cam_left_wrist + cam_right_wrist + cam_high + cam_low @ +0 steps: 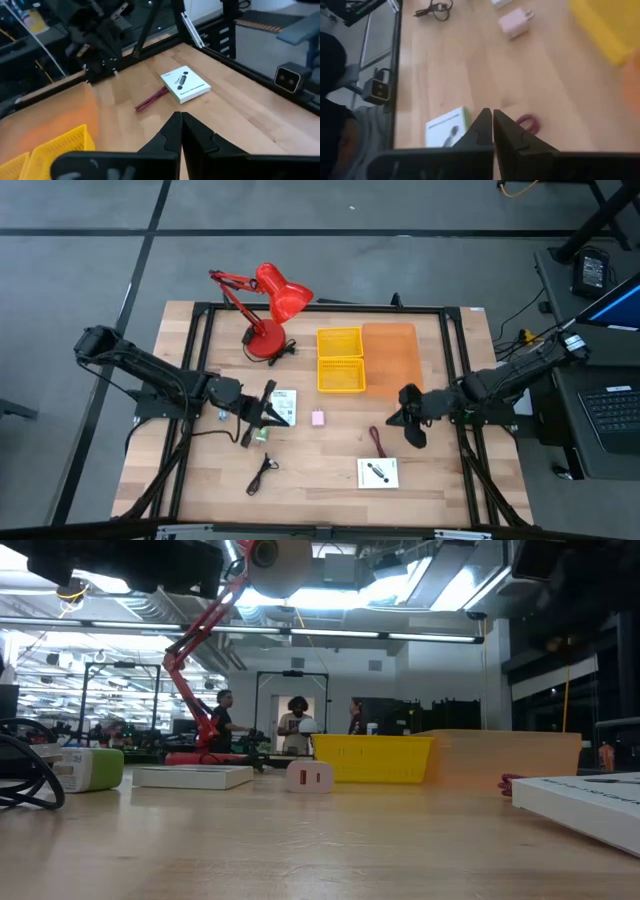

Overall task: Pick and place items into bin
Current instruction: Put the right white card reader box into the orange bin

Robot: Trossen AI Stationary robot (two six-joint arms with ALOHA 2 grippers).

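While both end effectors closed, pink block [318, 418] beside bin [339, 361].

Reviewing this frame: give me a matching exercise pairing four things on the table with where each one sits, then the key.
Things:
1. Small pink block
2. Coiled black cord
3. Red desk lamp
4. White flat packet with a dark printed picture

Places:
A. Far side of the wooden table, left of the yellow mesh bin
B. Near edge, right of centre, close to the maroon cord
C. Table centre, just in front of the bin
D. Near edge, left of centre, in front of the left gripper

Pairs: 1-C, 2-D, 3-A, 4-B
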